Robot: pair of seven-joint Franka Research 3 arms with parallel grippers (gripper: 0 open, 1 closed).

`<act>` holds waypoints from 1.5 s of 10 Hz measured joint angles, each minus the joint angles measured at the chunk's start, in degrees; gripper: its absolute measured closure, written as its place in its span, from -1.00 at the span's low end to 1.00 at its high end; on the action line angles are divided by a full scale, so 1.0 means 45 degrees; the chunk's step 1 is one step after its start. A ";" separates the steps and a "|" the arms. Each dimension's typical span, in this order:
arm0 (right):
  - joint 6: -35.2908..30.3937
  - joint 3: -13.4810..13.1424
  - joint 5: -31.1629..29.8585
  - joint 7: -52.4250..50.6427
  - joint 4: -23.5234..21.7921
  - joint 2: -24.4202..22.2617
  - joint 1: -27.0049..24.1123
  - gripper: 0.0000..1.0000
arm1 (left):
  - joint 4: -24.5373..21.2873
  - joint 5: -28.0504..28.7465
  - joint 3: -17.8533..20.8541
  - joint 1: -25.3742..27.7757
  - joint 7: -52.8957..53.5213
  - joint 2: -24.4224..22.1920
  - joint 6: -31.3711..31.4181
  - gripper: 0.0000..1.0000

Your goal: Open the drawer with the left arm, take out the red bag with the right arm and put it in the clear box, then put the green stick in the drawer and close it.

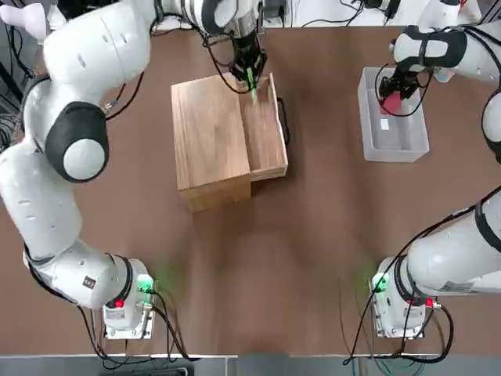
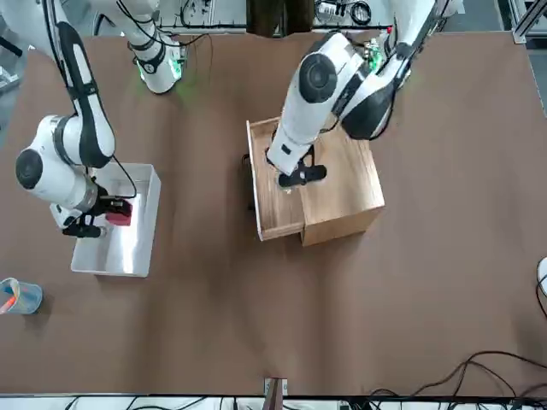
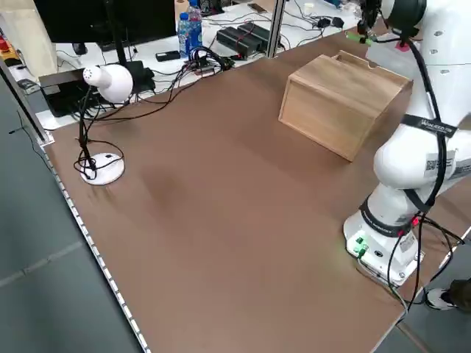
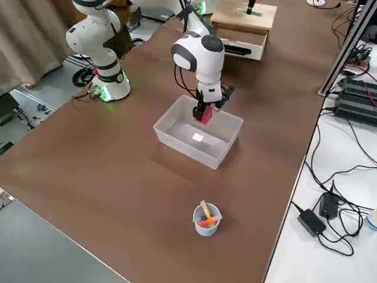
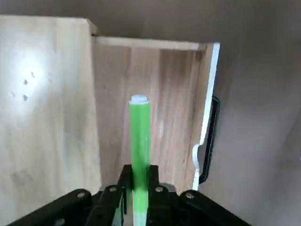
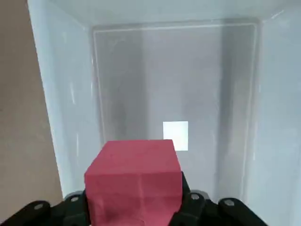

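We see left jaws pinching thin green stick over open light-wood drawer, right jaws holding small red bag above clear plastic box, blue cup at box's seven o'clock in front view, brown bench.

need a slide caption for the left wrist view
Left gripper holds the green stick over the open wooden drawer.

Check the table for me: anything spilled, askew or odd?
Nothing stands out. The drawer is open, the left gripper holds the green stick above it, and the right gripper holds the red bag over the clear box.
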 joint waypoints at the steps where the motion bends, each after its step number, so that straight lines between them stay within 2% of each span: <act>1: 0.0039 0.0021 0.0000 0.0000 0.0042 -0.0010 0.0000 -0.69 | 0.0001 0.0285 0.0008 -0.0225 -0.0105 0.0344 0.0000 0.64; 2: 0.0037 0.0055 0.0000 0.0001 0.0204 -0.0038 0.0000 -0.95 | 0.0006 0.0505 0.0013 -0.0367 -0.0202 0.0721 0.0119 0.64; 3: -0.0271 0.0127 0.0000 0.0004 0.0617 -0.0074 0.0013 -1.00 | 0.0028 0.0613 0.0015 -0.0430 -0.0322 0.1004 0.0339 0.64; 5: -0.2102 0.0315 0.0250 0.0958 0.2183 -0.0175 0.0446 -1.00 | 0.0047 0.0664 0.0028 -0.0446 -0.0372 0.1294 0.0509 0.64; 7: -0.3108 0.0486 0.0932 0.4517 0.3069 -0.0257 0.2163 -0.98 | 0.0050 0.1006 0.0026 -0.0671 -0.0495 0.1485 0.0581 0.61; 8: -0.3016 0.0553 0.1141 0.6541 0.3071 -0.0178 0.3281 -0.95 | 0.0035 0.1377 0.0027 -0.0857 -0.0682 0.1538 0.0581 0.38; 10: -0.2280 0.0598 0.2395 0.8819 0.3047 0.0290 0.4888 -0.68 | 0.0030 0.1871 0.0024 -0.1039 -0.0868 0.1544 0.0558 -0.20; 12: -0.1356 0.0579 0.4618 0.9126 0.2965 0.1187 0.5248 0.01 | 0.0062 0.1979 0.0057 -0.0675 -0.0844 0.1067 -0.0003 -0.80; 13: -0.0997 0.0570 0.5506 0.9378 0.2936 0.1827 0.5351 0.27 | 0.0080 0.1996 0.0073 -0.0217 -0.0786 0.0538 -0.0479 -1.00; 15: -0.0310 0.0573 0.6061 1.0544 0.2932 0.2882 0.5941 0.91 | 0.0111 0.2030 0.0082 0.1104 0.0181 -0.0642 -0.1142 -1.00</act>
